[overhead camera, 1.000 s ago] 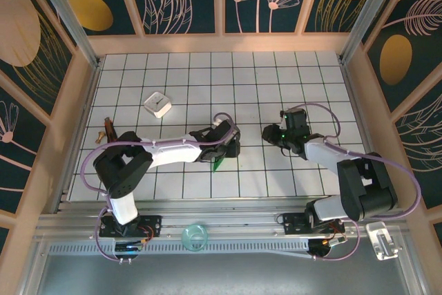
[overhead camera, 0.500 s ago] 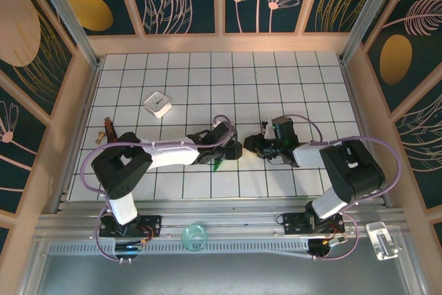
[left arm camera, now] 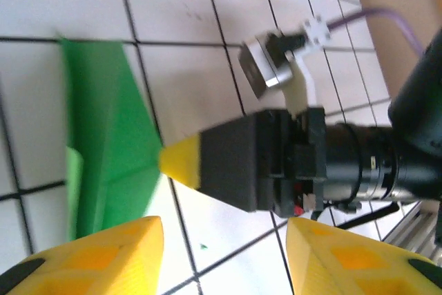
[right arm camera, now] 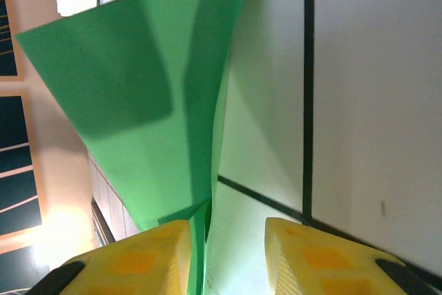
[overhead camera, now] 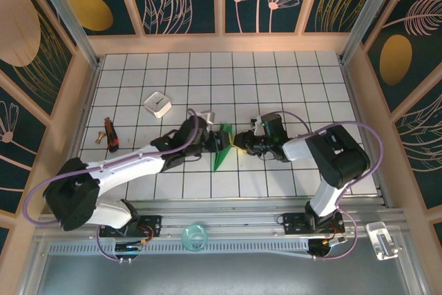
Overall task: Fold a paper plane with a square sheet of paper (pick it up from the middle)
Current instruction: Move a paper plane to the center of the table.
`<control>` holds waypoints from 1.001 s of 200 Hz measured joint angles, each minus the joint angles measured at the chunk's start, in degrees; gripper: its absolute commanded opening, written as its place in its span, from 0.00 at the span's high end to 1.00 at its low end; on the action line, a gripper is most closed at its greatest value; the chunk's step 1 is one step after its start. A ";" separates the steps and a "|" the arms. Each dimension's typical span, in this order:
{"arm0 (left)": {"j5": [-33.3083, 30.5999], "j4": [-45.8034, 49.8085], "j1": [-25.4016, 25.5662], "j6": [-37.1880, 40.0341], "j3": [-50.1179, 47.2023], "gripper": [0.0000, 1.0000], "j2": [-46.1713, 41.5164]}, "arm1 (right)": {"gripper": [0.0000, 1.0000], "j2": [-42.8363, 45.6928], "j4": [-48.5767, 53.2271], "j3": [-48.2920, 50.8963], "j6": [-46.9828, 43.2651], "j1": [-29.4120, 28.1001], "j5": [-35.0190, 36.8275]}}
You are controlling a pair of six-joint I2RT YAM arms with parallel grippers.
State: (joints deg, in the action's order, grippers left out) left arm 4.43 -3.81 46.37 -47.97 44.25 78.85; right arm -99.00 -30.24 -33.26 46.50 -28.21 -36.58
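Between the right hand's [right arm camera: 228, 236] parted fingers [right arm camera: 324, 260] lies the paper plane's [right arm camera: 152, 101] edge.

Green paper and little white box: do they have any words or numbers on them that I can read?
No words, numbers or signs can be read in these pictures.
The paper plane is plain green, with nothing printed on it.
The white box has a small dark mark in its middle, too small to read.
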 measured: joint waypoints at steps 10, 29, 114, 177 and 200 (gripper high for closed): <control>1.22 -0.74 -3.06 -0.07 -1.46 0.46 -0.11 | 0.68 -1.16 -0.39 -0.72 0.04 -0.04 0.00; 3.96 -1.03 -6.73 0.15 -2.40 0.44 2.38 | 0.71 -2.49 -0.90 -1.68 0.33 -0.04 -0.42; 11.34 -3.43 -8.79 2.89 1.20 0.64 15.82 | 0.76 -4.44 -1.27 -3.10 0.37 -0.09 -0.87; 12.11 -4.68 -9.01 2.82 2.64 0.91 19.85 | 0.86 -5.55 -1.22 -4.04 0.33 -0.15 -0.68; 12.00 -5.09 -9.20 2.54 2.67 1.00 20.37 | 0.94 -5.70 -1.05 -4.04 0.26 -0.04 -0.35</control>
State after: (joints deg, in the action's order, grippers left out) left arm 16.43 -8.91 37.17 -45.43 46.92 99.22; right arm -104.71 -31.29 -37.30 46.76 -28.25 -36.93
